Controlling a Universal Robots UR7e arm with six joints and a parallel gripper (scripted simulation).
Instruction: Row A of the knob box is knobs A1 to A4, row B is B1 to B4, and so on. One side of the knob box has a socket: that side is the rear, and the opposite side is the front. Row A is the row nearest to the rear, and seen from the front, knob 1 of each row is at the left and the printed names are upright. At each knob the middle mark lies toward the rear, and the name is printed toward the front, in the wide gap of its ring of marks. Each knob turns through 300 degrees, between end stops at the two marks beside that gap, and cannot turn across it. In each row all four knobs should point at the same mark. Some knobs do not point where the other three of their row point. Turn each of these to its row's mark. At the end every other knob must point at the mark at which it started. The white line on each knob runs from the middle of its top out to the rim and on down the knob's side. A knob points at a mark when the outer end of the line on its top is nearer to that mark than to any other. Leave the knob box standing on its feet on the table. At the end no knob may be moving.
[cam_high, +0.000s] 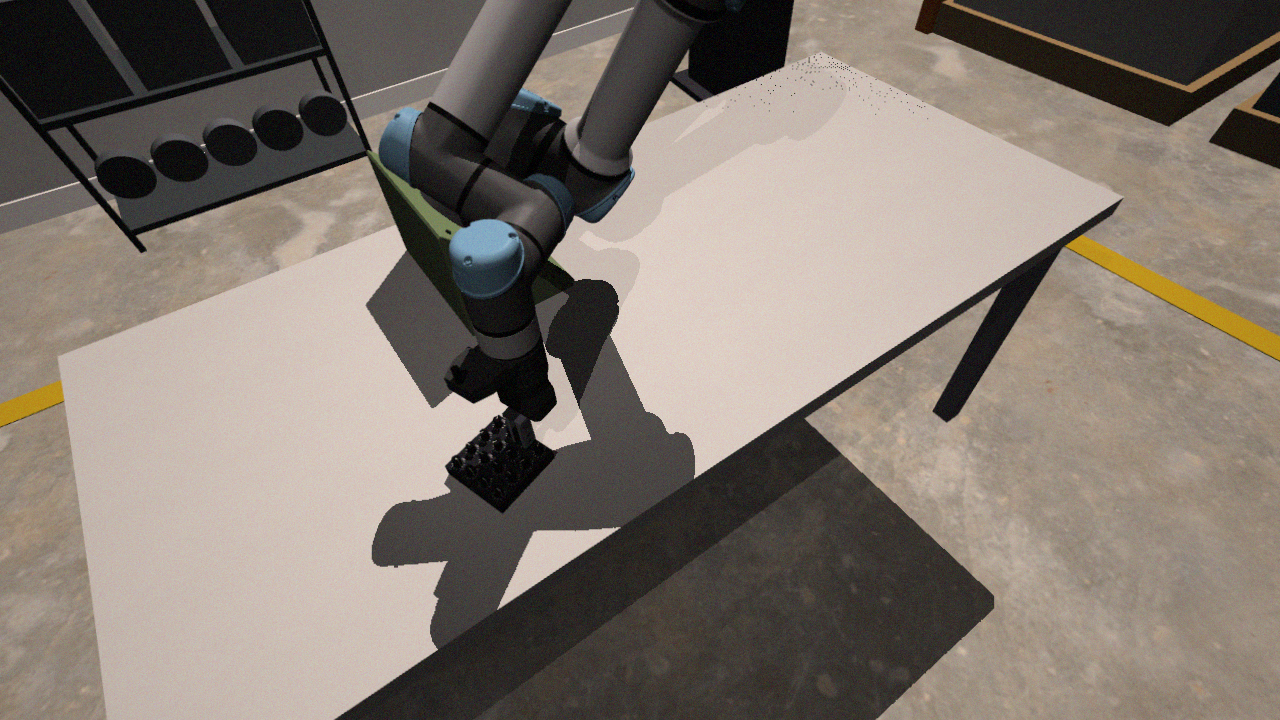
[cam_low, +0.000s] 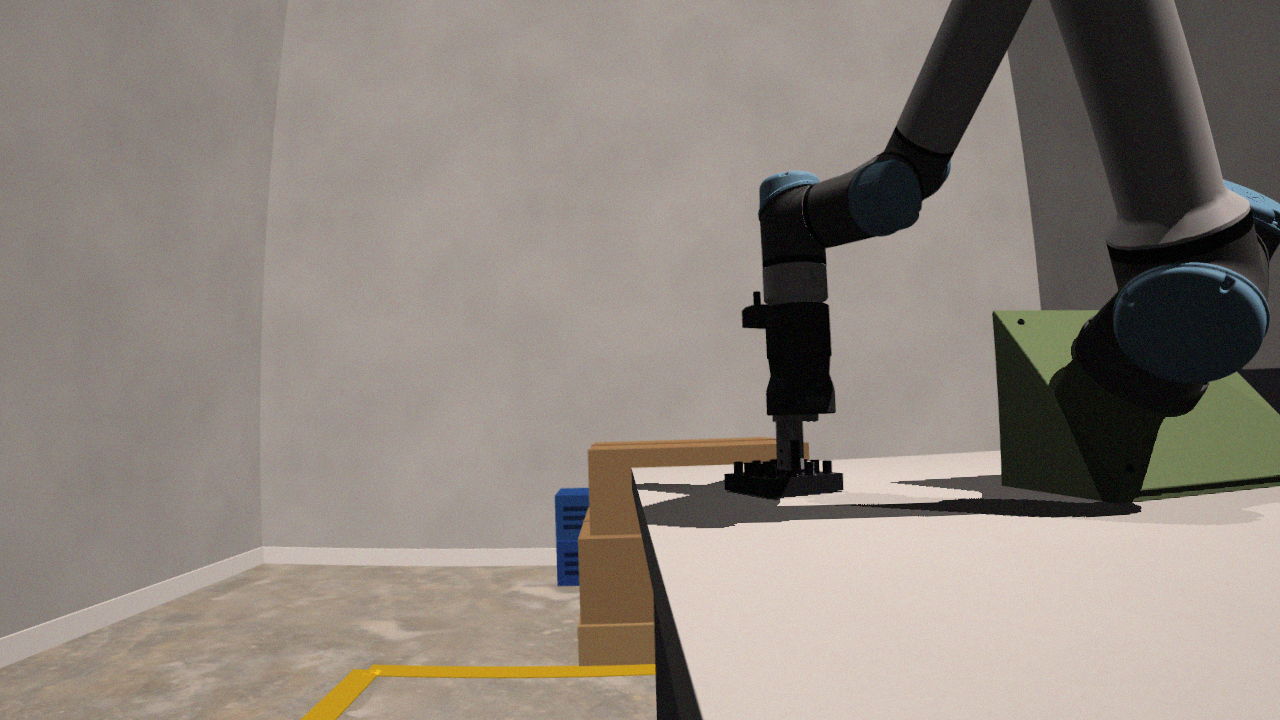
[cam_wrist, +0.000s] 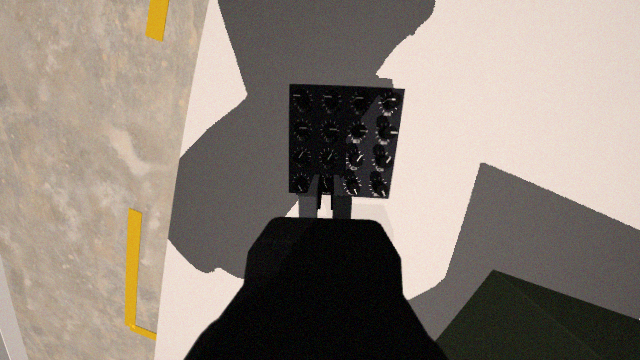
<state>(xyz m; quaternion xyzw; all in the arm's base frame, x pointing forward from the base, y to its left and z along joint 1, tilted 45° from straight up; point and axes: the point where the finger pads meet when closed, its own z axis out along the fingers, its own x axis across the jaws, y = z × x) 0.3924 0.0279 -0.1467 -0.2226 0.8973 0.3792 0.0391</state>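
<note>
The black knob box (cam_high: 503, 505) (cam_low: 750, 486) (cam_wrist: 316, 115) stands on the table, partly in the arm's shadow. In the wrist view its printed names lie below the knobs, so row D is nearest my gripper. My gripper (cam_high: 520, 439) (cam_low: 789, 466) (cam_wrist: 326, 185) points straight down at row D, its fingers closed on the left and right of knob D2 (cam_wrist: 326, 185). D2's line is hard to read there. Knobs D1 (cam_wrist: 301, 183), D3 (cam_wrist: 352, 185) and D4 (cam_wrist: 378, 186) point down to the right. Row C lines point up-right, row B lines right. Row A is dim. The socket is hidden.
A green angled block (cam_high: 413, 219) (cam_low: 1033, 420) (cam_wrist: 505, 320) stands on the table (cam_high: 805, 250) (cam_low: 895, 608) near the arm, to the right of the box in the exterior view. The table's edge runs left of the box in the wrist view. Cardboard boxes (cam_low: 617, 582) stand beyond the table.
</note>
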